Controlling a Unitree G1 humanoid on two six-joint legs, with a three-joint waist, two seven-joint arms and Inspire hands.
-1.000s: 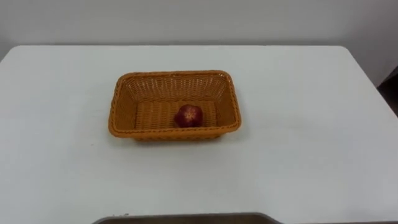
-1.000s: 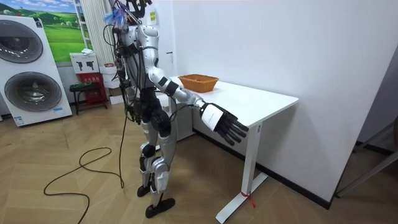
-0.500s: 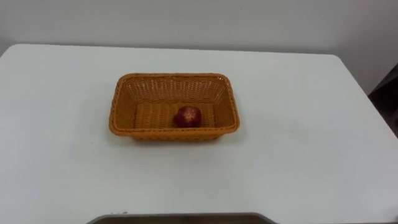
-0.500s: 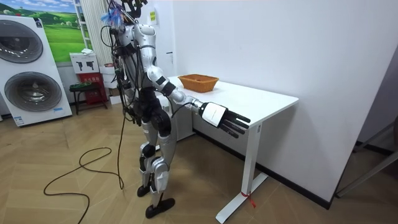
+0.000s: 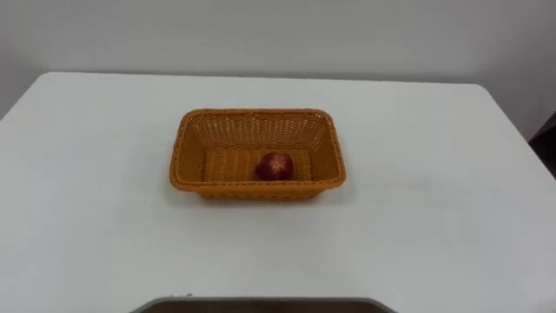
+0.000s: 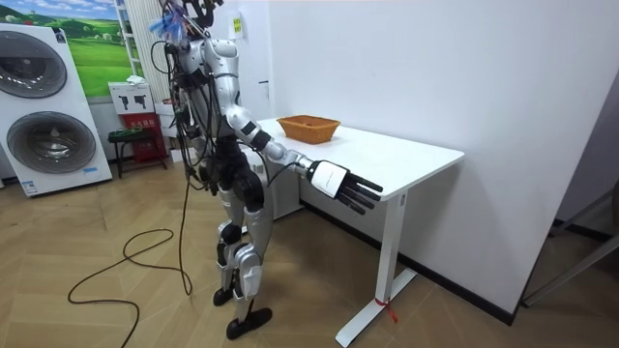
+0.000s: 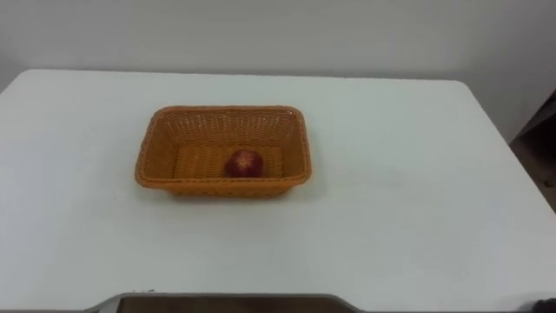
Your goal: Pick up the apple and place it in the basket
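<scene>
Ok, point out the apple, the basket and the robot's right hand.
apple (image 5: 274,166), left eye view, its red top
basket (image 5: 257,189), left eye view, near wall's outer face
right hand (image 6: 341,183), room view, back of the hand

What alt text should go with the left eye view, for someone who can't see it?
A red apple lies inside an orange wicker basket, close to the basket's front wall. The basket stands near the middle of a white table, and a pale wall runs behind the table's far edge.
</scene>
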